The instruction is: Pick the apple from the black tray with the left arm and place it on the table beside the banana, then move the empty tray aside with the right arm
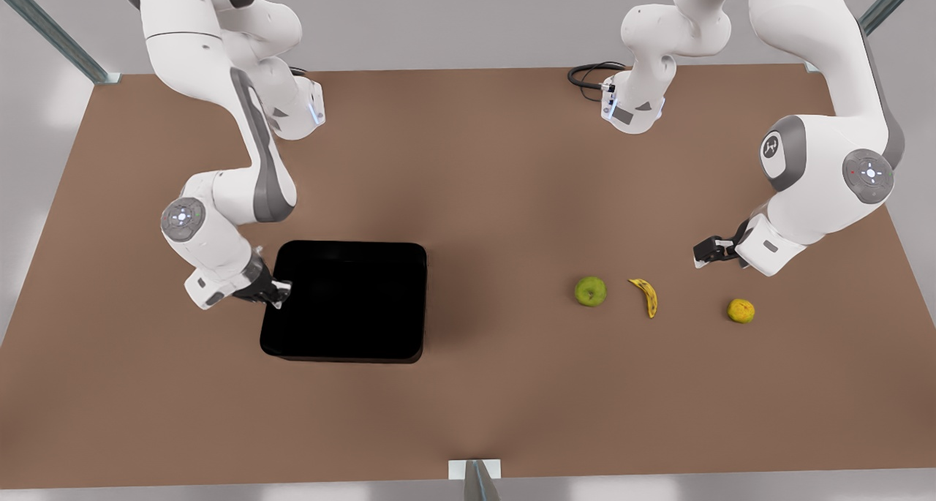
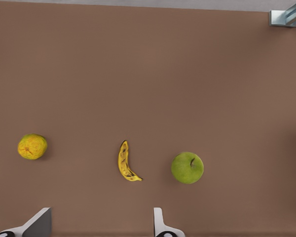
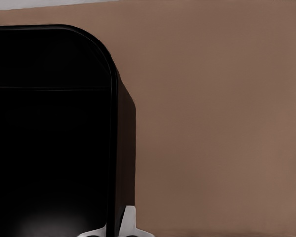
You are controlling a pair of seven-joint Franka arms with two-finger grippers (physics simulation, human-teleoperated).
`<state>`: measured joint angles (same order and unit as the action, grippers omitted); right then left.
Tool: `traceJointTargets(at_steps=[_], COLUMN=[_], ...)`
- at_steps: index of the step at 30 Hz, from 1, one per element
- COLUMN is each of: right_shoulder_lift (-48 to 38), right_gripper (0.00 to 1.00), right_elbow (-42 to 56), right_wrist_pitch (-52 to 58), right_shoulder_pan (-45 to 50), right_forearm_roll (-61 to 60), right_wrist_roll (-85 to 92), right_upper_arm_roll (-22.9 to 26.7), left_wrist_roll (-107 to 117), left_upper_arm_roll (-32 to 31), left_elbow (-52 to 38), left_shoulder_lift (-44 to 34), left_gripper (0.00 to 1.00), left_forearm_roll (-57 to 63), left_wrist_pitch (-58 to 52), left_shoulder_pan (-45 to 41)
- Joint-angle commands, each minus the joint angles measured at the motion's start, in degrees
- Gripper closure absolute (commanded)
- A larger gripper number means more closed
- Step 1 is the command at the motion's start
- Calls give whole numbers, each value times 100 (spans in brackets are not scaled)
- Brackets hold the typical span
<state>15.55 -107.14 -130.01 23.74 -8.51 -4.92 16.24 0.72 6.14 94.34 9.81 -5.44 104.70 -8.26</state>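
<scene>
- The apple [image 1: 590, 291], small, round, yellow-green with a dark stem dimple, sits on the brown worktop [image 1: 497, 179] just beside the speckled banana [image 1: 645, 296].
- The glossy black tray [image 1: 351, 300] lies empty.
- The right tool [image 1: 276, 293] closes on the tray's rim.
- The left tool [image 1: 703, 253] hangs above the fruit, fingers spread, empty.

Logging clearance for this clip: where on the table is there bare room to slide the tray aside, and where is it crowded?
Bare table lies between the black tray and the apple, and along the whole near edge. It is crowded at the front view's right, where apple, banana and orange fruit line up below the left gripper. The right gripper straddles the tray's rim.
</scene>
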Motion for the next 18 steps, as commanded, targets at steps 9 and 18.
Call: traceJointTargets(at_steps=[9,18], right_shoulder_lift=[98,449], right_gripper=[92,92], right_elbow=[528,686], right_wrist_pitch=[934,996], right_shoulder_pan=[-625,-678], right_forearm_roll=[-10,-485], right_wrist_roll=[4534,5502], right_upper_arm_roll=[661,1338], left_wrist_roll=[7,7], left_upper_arm_roll=[1,1], left_elbow=[6,6], left_shoulder_lift=[-6,-6], left_gripper=[0,0], left_forearm_roll=[8,8], left_wrist_pitch=[-2,-2], left_shoulder_pan=[0,0])
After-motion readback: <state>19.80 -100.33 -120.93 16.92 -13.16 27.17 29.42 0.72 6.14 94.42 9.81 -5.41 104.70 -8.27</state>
